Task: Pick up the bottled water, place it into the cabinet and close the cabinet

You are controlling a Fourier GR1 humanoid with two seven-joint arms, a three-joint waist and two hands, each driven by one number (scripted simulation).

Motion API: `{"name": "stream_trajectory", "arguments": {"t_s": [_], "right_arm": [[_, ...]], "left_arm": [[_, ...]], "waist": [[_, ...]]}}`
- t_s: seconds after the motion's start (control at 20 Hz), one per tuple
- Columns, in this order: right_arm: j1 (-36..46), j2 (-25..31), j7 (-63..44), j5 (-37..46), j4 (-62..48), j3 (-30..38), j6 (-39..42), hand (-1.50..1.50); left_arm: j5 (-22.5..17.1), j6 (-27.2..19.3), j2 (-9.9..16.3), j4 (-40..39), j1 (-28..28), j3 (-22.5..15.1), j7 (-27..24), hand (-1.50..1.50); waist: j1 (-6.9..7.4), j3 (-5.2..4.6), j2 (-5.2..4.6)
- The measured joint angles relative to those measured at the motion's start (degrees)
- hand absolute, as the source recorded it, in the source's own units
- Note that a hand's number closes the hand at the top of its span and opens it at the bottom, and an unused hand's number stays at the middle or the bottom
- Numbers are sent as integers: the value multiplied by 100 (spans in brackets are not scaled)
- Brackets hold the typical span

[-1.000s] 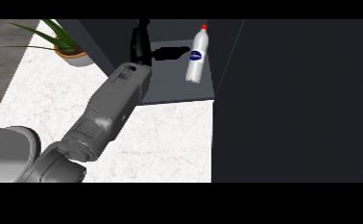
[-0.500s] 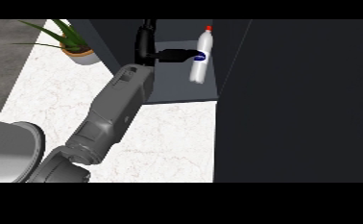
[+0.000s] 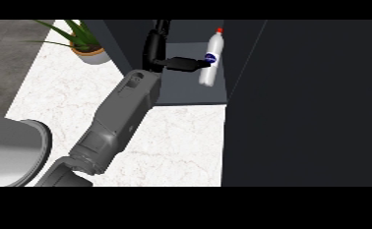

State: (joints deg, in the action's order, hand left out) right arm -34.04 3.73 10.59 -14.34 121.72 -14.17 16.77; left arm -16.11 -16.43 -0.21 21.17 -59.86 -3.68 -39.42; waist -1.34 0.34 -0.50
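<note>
Head view: nearest to me, at the lower left corner, a grey rounded shape [image 3: 18, 152] sits at the edge of the white marbled surface [image 3: 181, 144]. My grey forearm [image 3: 120, 120] rises from there, slanting up and to the right across the surface toward the cabinet [image 3: 298, 100]. Which of my arms it is I cannot tell for sure from this angle; it comes in from the left side. At its end my black robot hand [image 3: 174, 63] reaches into the cabinet's open compartment, over the grey shelf [image 3: 185, 93]. Its fingers [image 3: 156, 39] stretch straight up and its thumb points sideways to the right, with the thumb's tip at the blue label of the bottled water [image 3: 211, 58]; nothing is curled round the bottle. The bottled water stands roughly upright on the shelf, red cap on top, just beside the dark cabinet wall on the right. Farther off at the upper left, a potted plant [image 3: 83, 46] stands on the surface beside the cabinet.
</note>
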Motion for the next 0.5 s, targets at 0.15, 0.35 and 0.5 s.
{"name": "stream_trajectory", "arguments": {"t_s": [0.15, 0.35, 0.5], "right_arm": [[-63, -11, 17, 19, 13, -19, -23, -150], [-6, -43, -2, 35, -51, 7, -87, -150], [-24, -43, -32, 34, -14, 6, -118, -150]], "left_arm": [[-128, 76, 0, 309, 178, -258, 70, -150], [-392, 300, 7, 955, 680, -512, 215, -150], [-593, 391, 11, 1566, 1020, -737, 510, -150]], "waist": [[66, -2, 26], [192, -15, 77], [250, -20, 97]]}}
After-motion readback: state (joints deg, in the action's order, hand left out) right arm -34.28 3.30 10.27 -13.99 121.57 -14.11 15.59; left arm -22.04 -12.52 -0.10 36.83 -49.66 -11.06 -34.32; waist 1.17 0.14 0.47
